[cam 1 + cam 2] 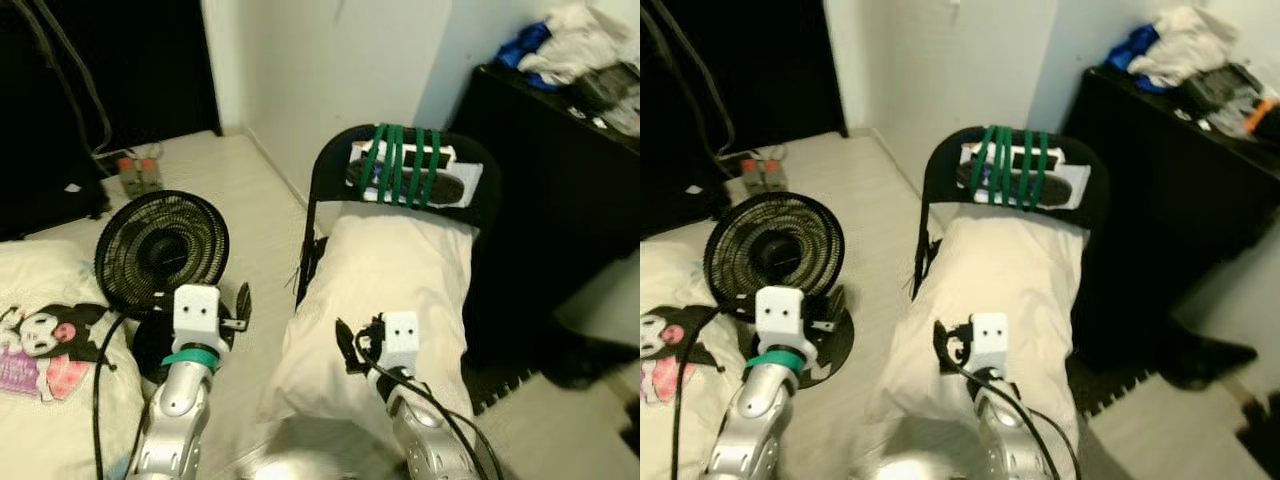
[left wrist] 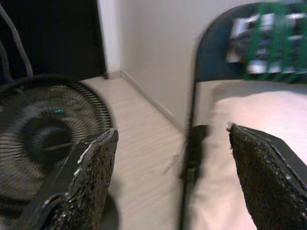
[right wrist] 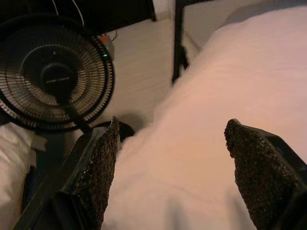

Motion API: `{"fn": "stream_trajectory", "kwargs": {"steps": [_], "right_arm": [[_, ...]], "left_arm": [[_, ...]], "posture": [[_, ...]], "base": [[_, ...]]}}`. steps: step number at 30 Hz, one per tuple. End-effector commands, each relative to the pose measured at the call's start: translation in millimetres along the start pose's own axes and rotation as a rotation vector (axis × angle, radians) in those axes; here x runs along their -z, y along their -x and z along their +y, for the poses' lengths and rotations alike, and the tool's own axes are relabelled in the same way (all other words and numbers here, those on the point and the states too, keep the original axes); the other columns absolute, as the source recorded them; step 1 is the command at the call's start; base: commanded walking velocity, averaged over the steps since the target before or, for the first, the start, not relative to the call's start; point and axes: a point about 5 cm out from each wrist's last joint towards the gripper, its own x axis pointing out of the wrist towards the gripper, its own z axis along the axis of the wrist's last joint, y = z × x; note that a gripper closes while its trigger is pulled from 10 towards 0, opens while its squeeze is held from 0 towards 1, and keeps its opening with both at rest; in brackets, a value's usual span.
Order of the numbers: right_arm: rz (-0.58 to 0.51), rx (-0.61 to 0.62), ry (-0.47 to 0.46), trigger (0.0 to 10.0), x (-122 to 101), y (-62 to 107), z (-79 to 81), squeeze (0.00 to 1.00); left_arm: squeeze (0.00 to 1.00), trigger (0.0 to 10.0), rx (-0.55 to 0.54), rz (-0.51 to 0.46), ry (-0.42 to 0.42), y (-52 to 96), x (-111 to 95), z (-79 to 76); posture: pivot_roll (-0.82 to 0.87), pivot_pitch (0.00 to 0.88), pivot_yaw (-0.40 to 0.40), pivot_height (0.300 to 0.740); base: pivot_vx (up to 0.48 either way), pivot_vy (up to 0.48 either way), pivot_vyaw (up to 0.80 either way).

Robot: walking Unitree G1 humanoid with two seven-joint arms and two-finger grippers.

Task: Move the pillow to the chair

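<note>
A white pillow [image 1: 390,280] lies lengthwise on the seat of a black folding chair [image 1: 330,165], its near end hanging over the seat's front edge. Green straps [image 1: 400,165] hold a flat device against the backrest. My right gripper [image 3: 170,132] hovers open just above the pillow's near end, a finger [image 3: 100,167] on either side and nothing between them. My left gripper [image 2: 170,139] is open too, held left of the chair over the floor, pointing past the chair's left leg [image 2: 189,158]. Both silver arms rise from the bottom of the left eye view, left arm [image 1: 190,350] and right arm [image 1: 405,360].
A black floor fan [image 1: 160,250] stands just left of the chair, close to my left arm. A pillow with a cartoon print [image 1: 40,350] is at the far left. A black cabinet [image 1: 560,180] piled with clothes stands right of the chair. A power strip [image 1: 138,172] lies on the floor.
</note>
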Motion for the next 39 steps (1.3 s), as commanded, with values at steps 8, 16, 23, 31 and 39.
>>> {"fn": "stream_trajectory", "kwargs": {"steps": [8, 16, 23, 31, 39], "right_arm": [[0.029, 0.000, -0.010, 10.0, 4.7, 3.0, -1.3, 0.00], [0.036, 0.003, -0.012, 10.0, 5.5, 4.1, -2.4, 0.00], [0.038, 0.002, -0.015, 10.0, 5.8, 5.1, -1.3, 0.00], [0.040, 0.004, -0.016, 10.0, 5.7, 5.3, -2.0, 0.00], [0.047, 0.001, -0.017, 10.0, 6.4, 4.4, -0.5, 0.00]], "left_arm": [[0.00, 10.0, -0.002, 0.015, -0.002, 1.8, 1.0, 0.5], [0.00, 10.0, 0.003, 0.031, 0.055, 2.6, 0.6, -0.1], [0.00, 10.0, -0.025, 0.053, 0.059, 1.3, 2.0, 4.6], [0.00, 10.0, -0.026, 0.060, 0.025, 1.0, 3.5, 5.4], [0.00, 10.0, -0.026, 0.059, -0.001, 1.7, 3.8, 7.2]], "posture": [[0.03, 0.000, -0.005, 0.740], [0.03, 0.000, -0.004, 0.740], [0.03, 0.000, 0.003, 0.740], [0.03, 0.000, 0.005, 0.740], [0.03, 0.000, 0.004, 0.740]], "base": [[0.000, -0.480, 0.00], [0.000, -0.477, 0.00], [0.000, 0.344, 0.00], [0.000, 0.060, 0.00], [0.000, 0.000, 0.00]]}}
